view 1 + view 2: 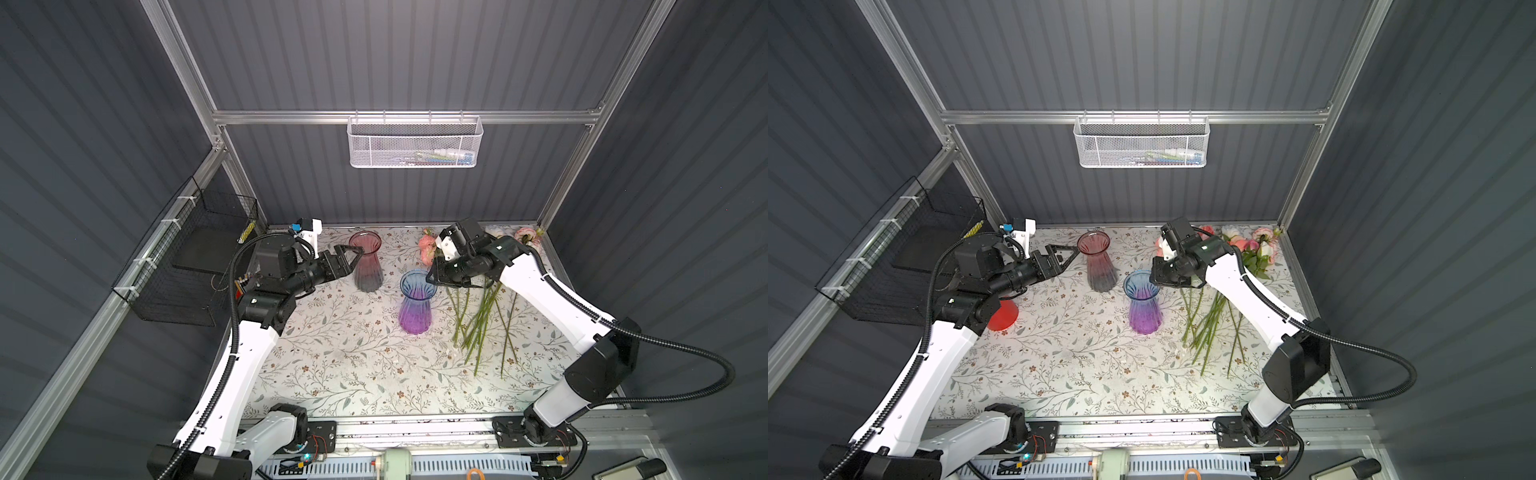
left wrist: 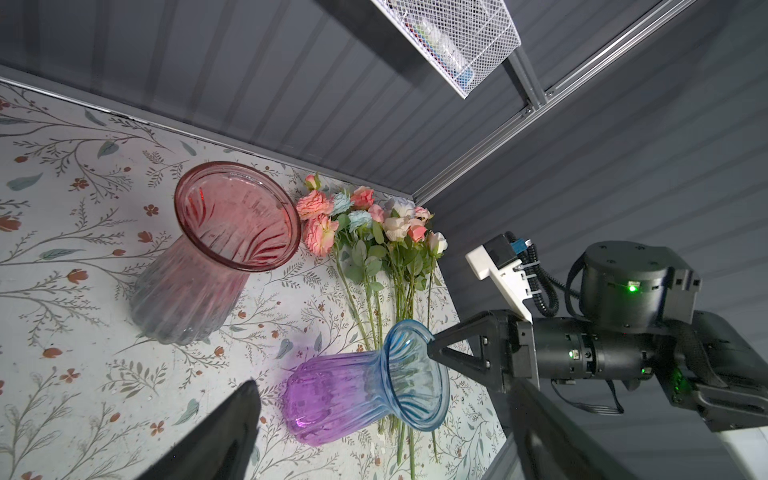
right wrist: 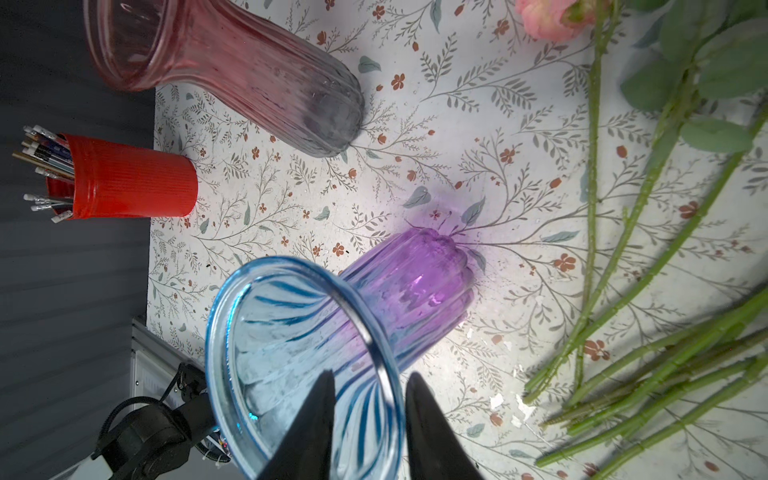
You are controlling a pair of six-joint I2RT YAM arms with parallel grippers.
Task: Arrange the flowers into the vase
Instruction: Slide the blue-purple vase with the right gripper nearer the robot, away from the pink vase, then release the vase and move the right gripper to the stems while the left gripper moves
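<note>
Green-stemmed pastel roses (image 2: pixel 371 254) (leafy) lying flat, left jaws wide apart, right jaws parted

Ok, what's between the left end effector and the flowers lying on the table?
Two empty vases, seen in both top views: the pink vase right beside the left end effector, then the blue-purple vase next to the stems of the flowers.

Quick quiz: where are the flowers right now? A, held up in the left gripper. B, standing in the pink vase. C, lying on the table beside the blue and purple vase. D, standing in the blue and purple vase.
C: the flowers lie flat on the table next to the blue and purple vase, and both it and the pink vase are empty inside.
</note>
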